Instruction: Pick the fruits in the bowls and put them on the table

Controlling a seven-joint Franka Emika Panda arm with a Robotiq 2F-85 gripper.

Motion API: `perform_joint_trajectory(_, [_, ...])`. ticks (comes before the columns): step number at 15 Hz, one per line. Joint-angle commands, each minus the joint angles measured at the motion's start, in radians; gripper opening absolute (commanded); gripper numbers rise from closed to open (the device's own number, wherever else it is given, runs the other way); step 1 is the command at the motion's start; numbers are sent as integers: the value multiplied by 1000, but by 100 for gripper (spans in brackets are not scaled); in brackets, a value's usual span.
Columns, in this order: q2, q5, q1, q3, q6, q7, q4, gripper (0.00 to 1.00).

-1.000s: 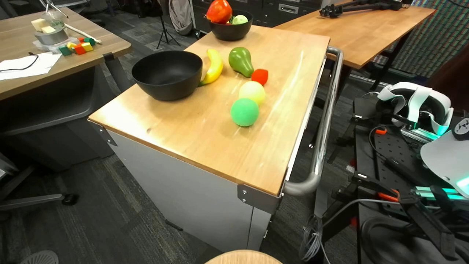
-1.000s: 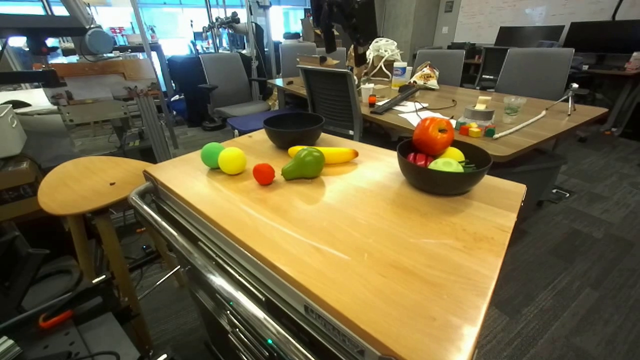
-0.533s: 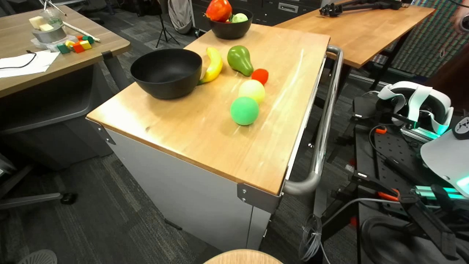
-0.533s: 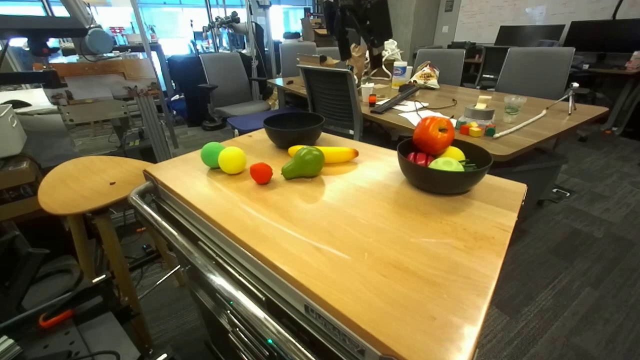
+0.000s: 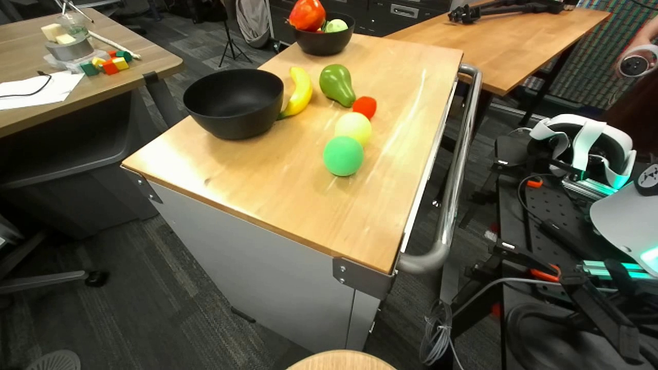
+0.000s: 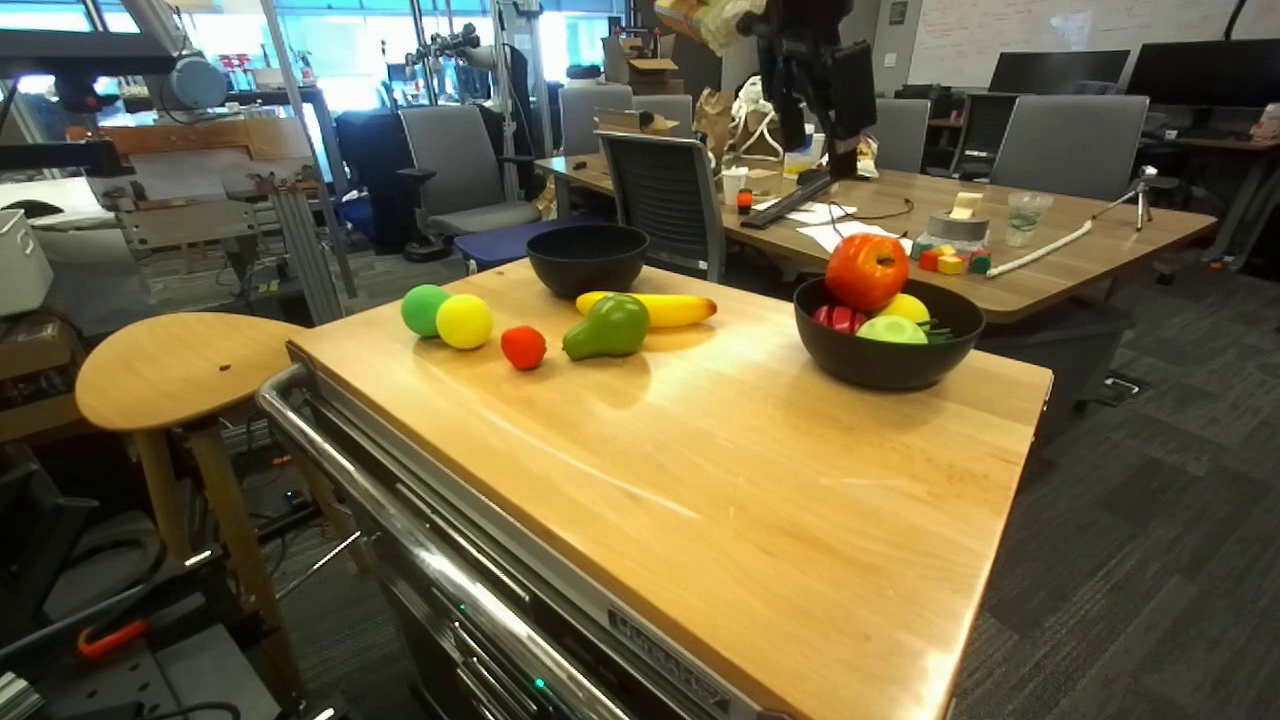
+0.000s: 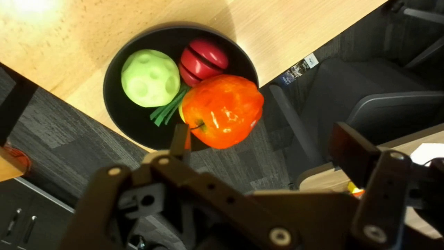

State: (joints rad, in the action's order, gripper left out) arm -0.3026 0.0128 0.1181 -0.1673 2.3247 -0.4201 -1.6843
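In the wrist view, the 2 fingers of the end effector (image 7: 267,147) are seen spread well apart, with carpet (image 7: 225,165) visible between them. In an exterior view it is held higher than the fruit bowl (image 6: 885,362), apart from its contents. The fruit bowl, black and upright, is placed near a corner of the bench (image 6: 720,480). In it, a large red-orange fruit (image 7: 223,111) is propped above the rim; a pale green fruit (image 7: 151,78) with dimples and a red grooved fruit (image 7: 204,62) are set beside it, green strips (image 7: 170,106) are laid between, and a yellow fruit (image 6: 905,307) is partly hidden.

In both exterior views, a 2nd bowl (image 6: 588,265), also black, is shown on the bench, with a banana (image 6: 668,310) just beside it. A green pear (image 6: 610,325) is laid near the banana, and a small red fruit (image 6: 524,347) is placed by the pear's narrow end. A yellow ball (image 6: 465,321) and a green ball (image 6: 422,311) are grouped just beside each other; whether they touch cannot be told.
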Motion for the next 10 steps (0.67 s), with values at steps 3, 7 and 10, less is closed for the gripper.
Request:
perform_joint_trajectory(3, [-178,21,9,-42,-32,-132,195,100])
perform_joint_trajectory(7, [-247,25,3,-58,-66,-219,259,100])
perform_joint_trajectory(10, [-290,15,0,-63,-73,-279,284,100])
